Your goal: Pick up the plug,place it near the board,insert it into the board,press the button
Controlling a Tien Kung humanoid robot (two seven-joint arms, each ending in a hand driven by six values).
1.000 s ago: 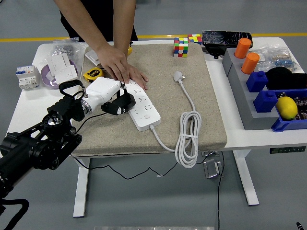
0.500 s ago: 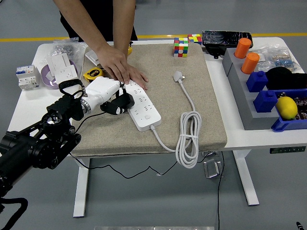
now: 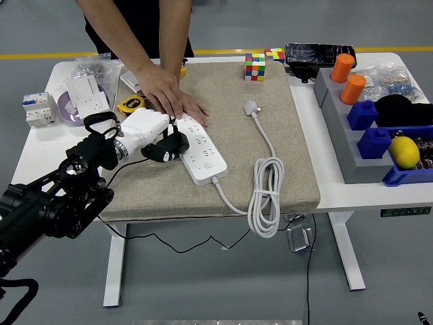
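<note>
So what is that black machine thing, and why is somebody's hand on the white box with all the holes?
It is a robot's left arm, seen from a camera high on the robot, looking down at the table. Its white and black hand rests against the long white power strip on a tan mat; whether it grips anything is hidden. A person's hand presses the strip's far end flat. The strip's white plug lies loose on the mat, its cable coiled. A colourful puzzle cube sits behind.

- left hand [image 3: 157, 137] still in place against the power strip [image 3: 201, 151], not moved since a second ago
- left arm [image 3: 61, 196] stayed still too
</note>
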